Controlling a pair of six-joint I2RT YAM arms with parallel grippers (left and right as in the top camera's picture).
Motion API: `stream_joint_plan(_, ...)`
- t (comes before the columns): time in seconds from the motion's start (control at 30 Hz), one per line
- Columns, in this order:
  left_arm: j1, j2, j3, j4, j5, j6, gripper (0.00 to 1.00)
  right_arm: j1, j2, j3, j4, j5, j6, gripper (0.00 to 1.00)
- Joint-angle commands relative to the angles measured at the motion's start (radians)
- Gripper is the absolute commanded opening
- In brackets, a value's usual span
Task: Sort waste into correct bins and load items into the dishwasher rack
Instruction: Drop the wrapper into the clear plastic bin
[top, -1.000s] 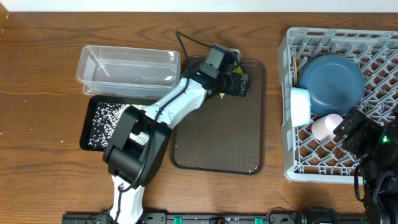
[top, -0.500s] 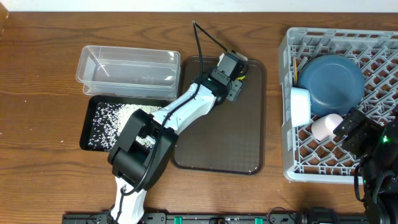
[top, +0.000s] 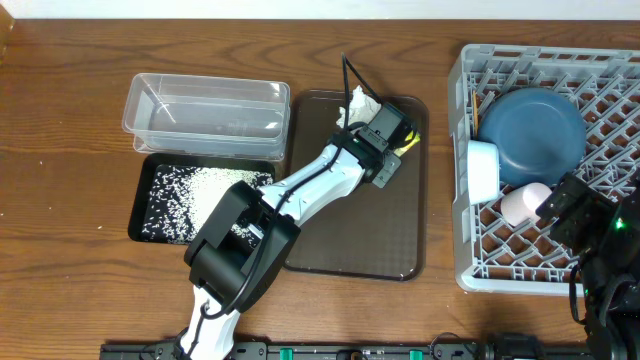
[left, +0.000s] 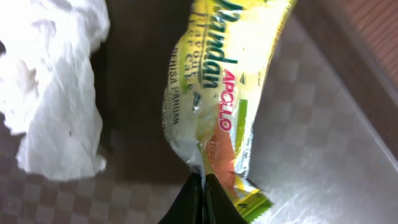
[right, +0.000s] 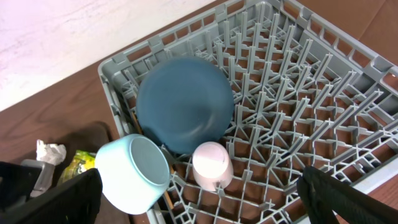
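At the left fingertips: the left gripper (left: 202, 182) has its fingers drawn together. They appear to nip the lower-left edge of the snack wrapper (left: 217, 106), and the bite looks thin, right at the margin of the film.
Beyond the tips: the wrapper's body stretches away from the fingers. Its crimped end lies just to their right on the brown tray (left: 329, 149).
Left of the fingers: the crumpled tissue (left: 56, 93) lies near the wrapper, parted from it by a dark strip of tray and free of the gripper.
Step in hand: probably lifting the wrapper off the tray to carry it to a bin.
Doing it well: rise slowly and straight up so the slick film does not slide out of so slight a pinch. See that it hangs free of the tissue before swinging. If it slips, take a deeper bite across the crimp.
Likely destination: the clear tub (top: 205, 110), well to the left of the fingers, looks empty. The black container (top: 137, 215) beside it holds the rice grains (top: 190, 190), so the tub seems the wrapper's place.
Between the right fingers: the right gripper (right: 199, 186) is spread wide and holds nothing above the dishwasher rack (right: 298, 93). The pink cup (right: 211, 165) sits below the gap, and the pale green bowl (right: 134, 174) is toward its left finger. The dark blue dish (right: 183, 109) lies beyond.
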Motion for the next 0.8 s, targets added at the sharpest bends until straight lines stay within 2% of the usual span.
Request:
stream_joint_plan(0.0, 0.016, -0.039, 0.016, -0.03, -0.009, -0.06, 0.06, -0.016, -0.001, 0.01, -0.001, 0.01, 0.011, 0.99)
stream_joint_plan(0.13, 0.024, -0.13, 0.016, -0.058, 0.002, -0.135, 0.06, -0.016, -0.001, 0.01, -0.001, 0.01, 0.011, 0.99)
stream_joint_plan(0.33, 0.05, -0.273, 0.016, -0.078, -0.038, -0.136, 0.06, -0.016, -0.001, 0.01, -0.001, 0.01, 0.011, 0.99)
stream_joint_plan(0.57, 0.249, -0.349, 0.016, -0.146, -0.188, -0.178, 0.06, -0.016, -0.001, 0.01, -0.001, 0.01, 0.011, 0.99)
stream_joint_plan(0.77, 0.439, -0.314, 0.016, -0.171, -0.188, -0.199, 0.06, -0.016, -0.001, 0.01, -0.001, 0.01, 0.011, 0.99)
